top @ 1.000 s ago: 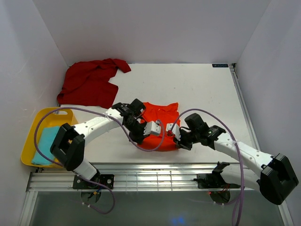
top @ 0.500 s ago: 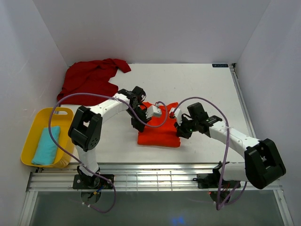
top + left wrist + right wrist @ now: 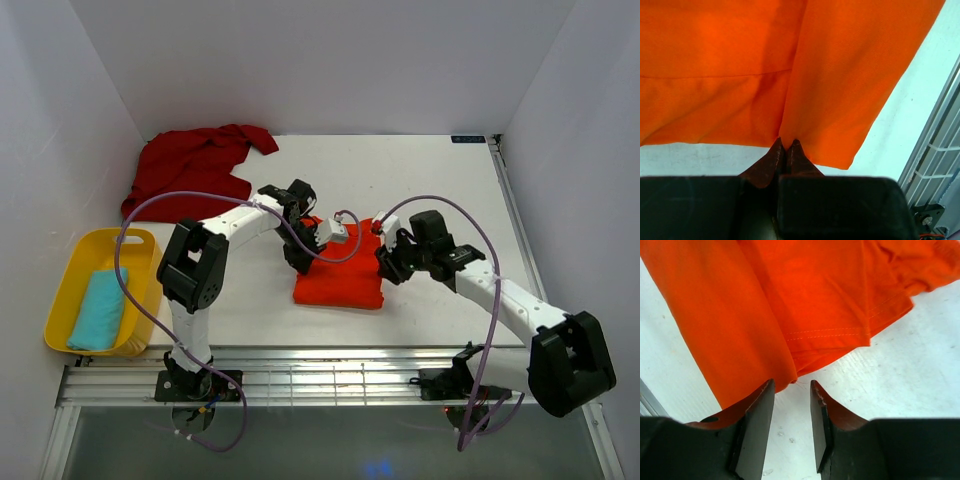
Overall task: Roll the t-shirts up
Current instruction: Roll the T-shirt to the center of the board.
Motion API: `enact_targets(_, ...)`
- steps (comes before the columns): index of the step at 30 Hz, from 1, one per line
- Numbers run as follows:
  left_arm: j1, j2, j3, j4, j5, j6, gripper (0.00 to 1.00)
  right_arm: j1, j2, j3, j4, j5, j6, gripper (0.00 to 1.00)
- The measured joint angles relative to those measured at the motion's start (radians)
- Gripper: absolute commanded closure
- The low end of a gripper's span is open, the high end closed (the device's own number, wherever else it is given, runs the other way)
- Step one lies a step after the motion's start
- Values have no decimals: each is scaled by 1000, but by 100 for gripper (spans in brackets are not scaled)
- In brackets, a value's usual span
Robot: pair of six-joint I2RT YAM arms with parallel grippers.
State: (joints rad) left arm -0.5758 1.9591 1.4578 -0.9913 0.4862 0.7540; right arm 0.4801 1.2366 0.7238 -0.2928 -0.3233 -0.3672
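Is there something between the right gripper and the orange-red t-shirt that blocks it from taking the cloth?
Nothing visible is in the way. The right gripper has its jaws apart right at the hemmed edge of the orange-red t-shirt, with only bare table under the gap.

The right gripper [image 3: 792, 386] holds its two fingers parted above the white worktop [image 3: 905, 370], and the stitched lower edge of the folded orange-red t-shirt [image 3: 790, 300] lies loose just beyond their tips.
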Motion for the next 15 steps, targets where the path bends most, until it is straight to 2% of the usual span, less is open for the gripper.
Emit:
enact_targets(5,0,0,5,6,-10,-20,89,0,-121,-22,58,-1,47,57)
enact_targets(7,0,0,5,9,-12,-30,86,0,-159,-51,98,-29,73,69)
enact_targets(8,0,1,5,11,-14,-34,84,0,-174,-72,122,-46,89,79)
enact_targets(10,0,2,5,16,-21,-47,81,0,-182,-117,174,-81,129,89)
enact_targets(11,0,5,8,16,-26,-54,79,0,-177,-140,200,-97,153,92)
enact_targets(15,0,27,25,31,-43,-85,68,0,-108,-190,268,-126,222,92)
